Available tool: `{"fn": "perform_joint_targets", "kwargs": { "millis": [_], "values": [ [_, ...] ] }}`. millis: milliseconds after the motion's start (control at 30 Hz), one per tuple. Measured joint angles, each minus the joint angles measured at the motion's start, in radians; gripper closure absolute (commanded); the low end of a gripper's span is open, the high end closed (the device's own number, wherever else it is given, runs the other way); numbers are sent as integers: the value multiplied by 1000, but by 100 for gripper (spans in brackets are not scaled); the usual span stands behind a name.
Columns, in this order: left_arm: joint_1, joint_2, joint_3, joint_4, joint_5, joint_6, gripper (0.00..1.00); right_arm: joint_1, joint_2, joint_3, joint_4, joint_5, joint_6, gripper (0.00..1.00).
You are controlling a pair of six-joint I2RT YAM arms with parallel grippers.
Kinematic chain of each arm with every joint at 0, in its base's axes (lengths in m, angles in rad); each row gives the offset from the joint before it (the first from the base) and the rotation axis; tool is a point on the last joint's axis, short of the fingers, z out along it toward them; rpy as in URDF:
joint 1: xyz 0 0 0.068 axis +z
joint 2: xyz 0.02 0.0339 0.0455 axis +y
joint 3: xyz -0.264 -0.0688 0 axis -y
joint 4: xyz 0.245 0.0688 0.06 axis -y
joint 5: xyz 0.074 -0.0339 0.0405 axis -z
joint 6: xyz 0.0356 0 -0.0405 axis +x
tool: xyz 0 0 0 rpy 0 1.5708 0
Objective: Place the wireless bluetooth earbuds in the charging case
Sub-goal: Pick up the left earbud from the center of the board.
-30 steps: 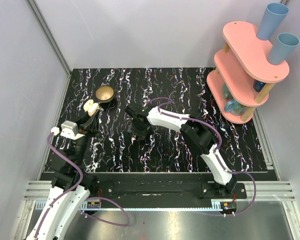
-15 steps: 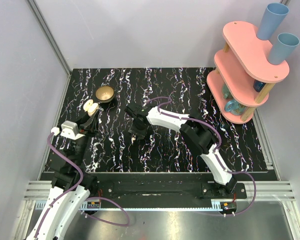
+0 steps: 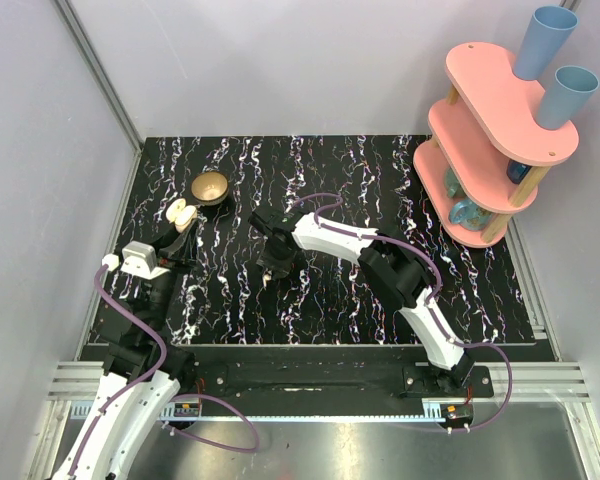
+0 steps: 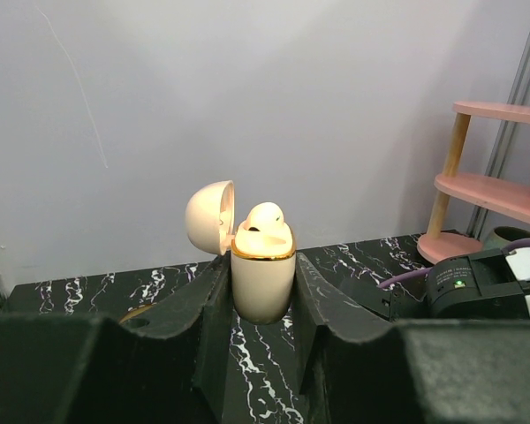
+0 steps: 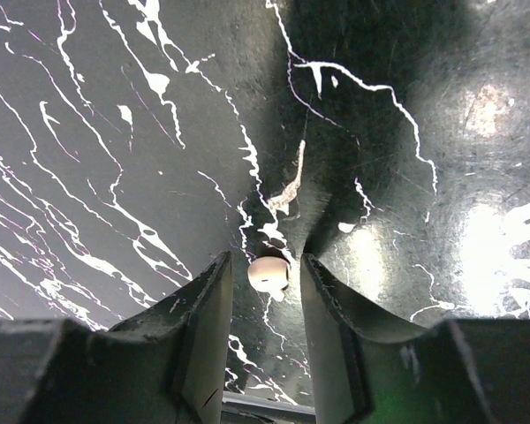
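Left wrist view: the charging case, a cream clamshell with a gold rim, stands upright, clamped between the two black fingers of my left gripper. Its lid is swung open to the left. One earbud sits in the top of the case, its rounded head poking above the rim.

Right wrist view: the second earbud lies on the black, white-veined desk, between the fingertips of my right gripper. These fingers are spread on either side of it, with a thin gap showing on each side, so they are not pinching it.

Top external view: my left gripper holds the case near the left edge of the desk, toward the far left corner. A brass-coloured bowl sits just beside it on the far side. My right gripper points down near the middle of the desk, well apart from the case. A pink tiered shelf stands at the far right corner with two blue cups on top.
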Motion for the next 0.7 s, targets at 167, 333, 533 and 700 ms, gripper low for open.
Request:
{"fn": "perform_joint_targets", "kwargs": {
  "millis": [167,333,533,700],
  "values": [
    [0,0,0,5,0,6,100,0,5,6,0,0,-3,58],
    [0,0,0,6,-3,7,100,0,7,8,0,-3,-5,59],
    [0,0,0,6,-9,7,100,0,9,8,1,-24,-6,59],
    [0,0,0,6,-11,7,100,0,10,8,1,-28,-6,59]
  ]
}}
